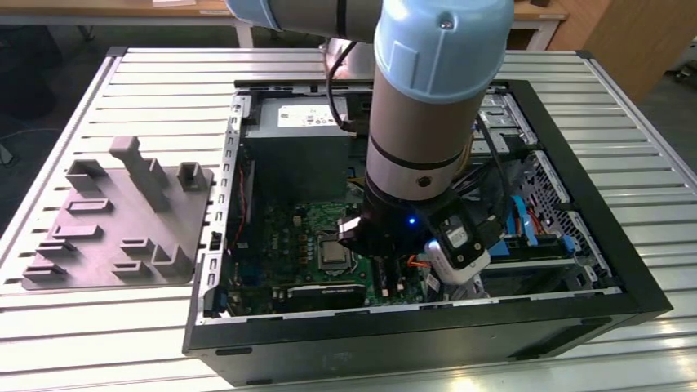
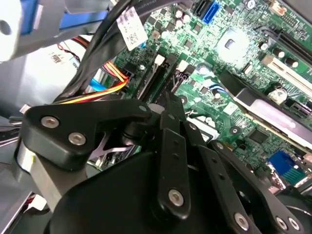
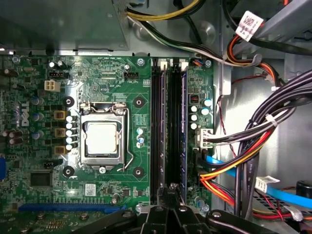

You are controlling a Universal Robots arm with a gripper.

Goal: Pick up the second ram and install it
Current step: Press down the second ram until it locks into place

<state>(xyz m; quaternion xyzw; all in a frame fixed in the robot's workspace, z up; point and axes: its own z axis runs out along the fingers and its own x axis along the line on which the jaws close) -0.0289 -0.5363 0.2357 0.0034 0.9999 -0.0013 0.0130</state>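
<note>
Table (image 1: 163, 73): ribbed metal top; it carries the computer case and a grey moulded plate.
Computer case (image 1: 610, 253): black tower lying on its side, side panel off, interior open to view.
Arm (image 1: 436, 106): its light blue and grey segment stands close to vertical over the case's exterior-view right half. The wrist reaches down inside, and a blue light is lit on the wrist housing.
Grey moulded plate (image 1: 109, 220): flat on the table at the exterior view's left of the case, well apart from the arm.
Power supply (image 1: 299, 139): grey box at the far end of the case interior.
Motherboard (image 3: 107, 73): green, flat on the case floor, directly under the wrist.
Cable bundle (image 3: 243, 161): black, red, orange and yellow leads beside the memory slots, on the side away from the processor socket.
Gripper (image 3: 171, 189): black linkage type, pointing down at the board, tips over the near end of the memory slot row; also seen in the second wrist view (image 2: 163, 109).
Fingers (image 2: 173, 146): drawn together at the tips, no gap visible between them. Whether anything is pinched there cannot be told.
Processor socket (image 3: 102, 139): square metal frame, beside the slot row.
Empty slot (image 3: 156, 126): long black slot nearest the socket.
Second ram (image 3: 173, 126): narrow dark bar seen edge-on, in the slot row between the empty slot and another stick (image 3: 184, 126). Its near end lies under the fingertips. Contact and full seating cannot be judged.
</note>
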